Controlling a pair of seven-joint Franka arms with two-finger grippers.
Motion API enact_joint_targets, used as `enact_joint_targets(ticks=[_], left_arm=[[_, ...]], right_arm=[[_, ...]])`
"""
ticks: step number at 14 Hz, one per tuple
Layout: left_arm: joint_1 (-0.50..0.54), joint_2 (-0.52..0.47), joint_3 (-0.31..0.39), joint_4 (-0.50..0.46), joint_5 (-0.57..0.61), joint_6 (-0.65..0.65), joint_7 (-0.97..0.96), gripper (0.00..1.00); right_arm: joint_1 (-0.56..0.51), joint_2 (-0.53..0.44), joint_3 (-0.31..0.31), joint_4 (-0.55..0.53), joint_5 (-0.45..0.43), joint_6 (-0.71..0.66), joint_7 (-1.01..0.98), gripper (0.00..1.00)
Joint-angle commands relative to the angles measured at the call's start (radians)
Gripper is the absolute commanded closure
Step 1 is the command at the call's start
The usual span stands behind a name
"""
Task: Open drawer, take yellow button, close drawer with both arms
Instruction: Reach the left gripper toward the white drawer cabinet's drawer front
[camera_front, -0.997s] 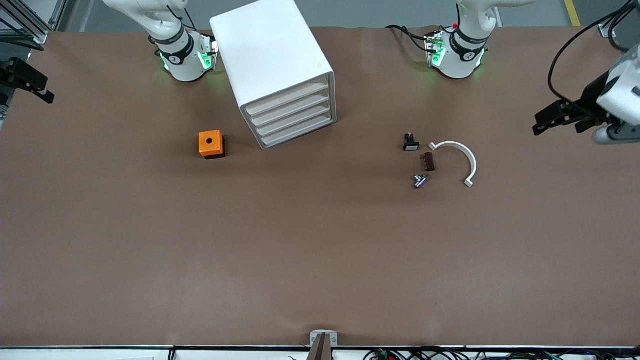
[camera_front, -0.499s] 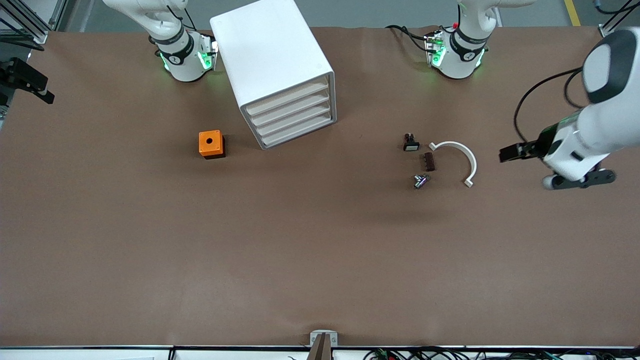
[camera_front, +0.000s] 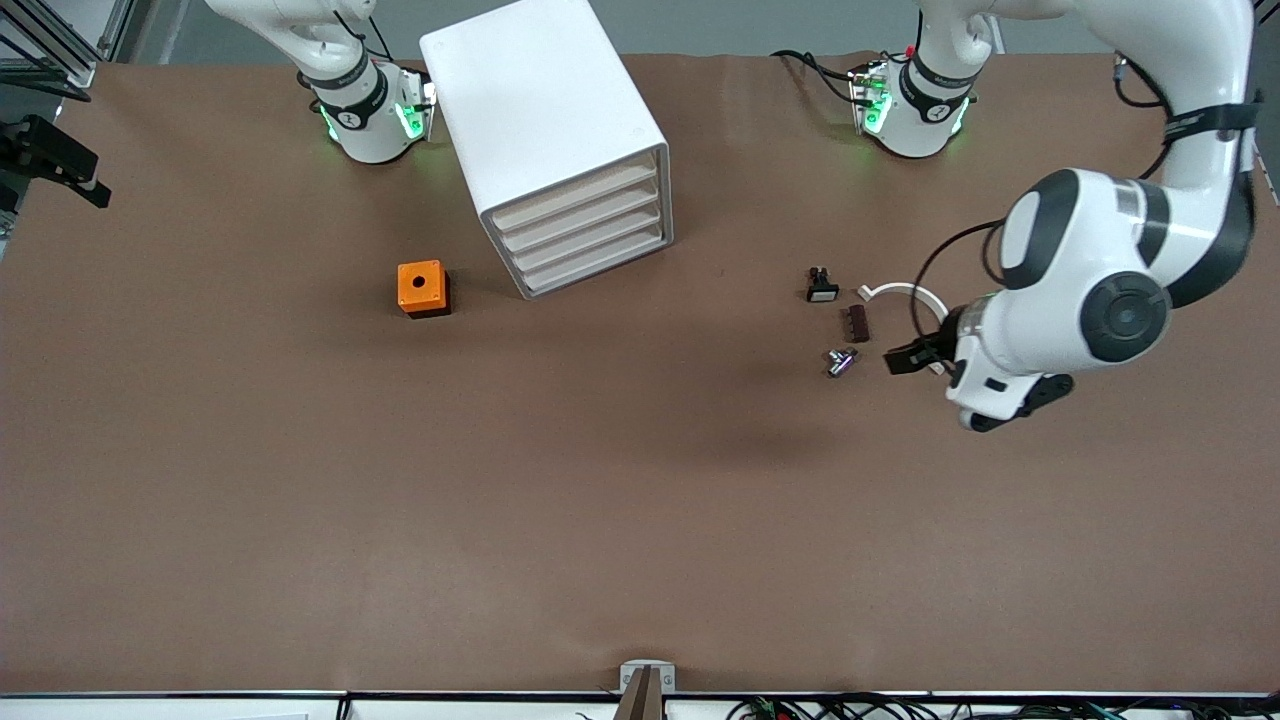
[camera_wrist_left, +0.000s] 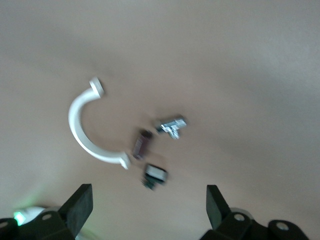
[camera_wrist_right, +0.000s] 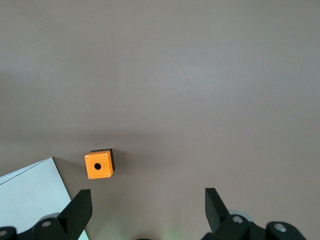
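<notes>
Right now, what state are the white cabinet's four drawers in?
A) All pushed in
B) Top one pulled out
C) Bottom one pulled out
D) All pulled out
A: all four beige fronts, the top drawer included, sit flush in the cabinet.

Drawer (camera_front: 573, 196): uppermost of four shallow trays, pale beige front, fully shut in white rounded cabinet (camera_front: 540, 110) near right arm's base, front angled toward camera. Button visible.
</notes>
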Motion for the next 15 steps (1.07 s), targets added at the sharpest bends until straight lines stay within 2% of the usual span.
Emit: enact_joint_targets(ticks=[1, 4, 10, 15], left_arm=[[-0.039, 0.058, 0.001, 0.08, -0.1, -0.082, -0.221, 0.0], [-0.085, 0.123, 0.001, 0.149, -0.23, -0.115, -0.457, 0.0], [-0.13, 0.233, -0.001, 0.198, -0.41, -0.124, -0.924, 0.0], [-0.144, 0.314, -0.024, 0.227, -0.557, -0.24, -1.226, 0.0]], right_arm=[[-0.018, -0.01, 0.013, -0.001, 0.001, 0.004, -0.014, 0.0], [-0.017, -0.01, 0.013, -0.001, 0.001, 0.001, -0.014, 0.0], [-0.02, -0.011, 0.013, -0.002, 0.0, -0.004, -0.014, 0.0], [-0.012, -0.01, 0.018, -0.002, 0.0, -0.004, -0.008, 0.0]])
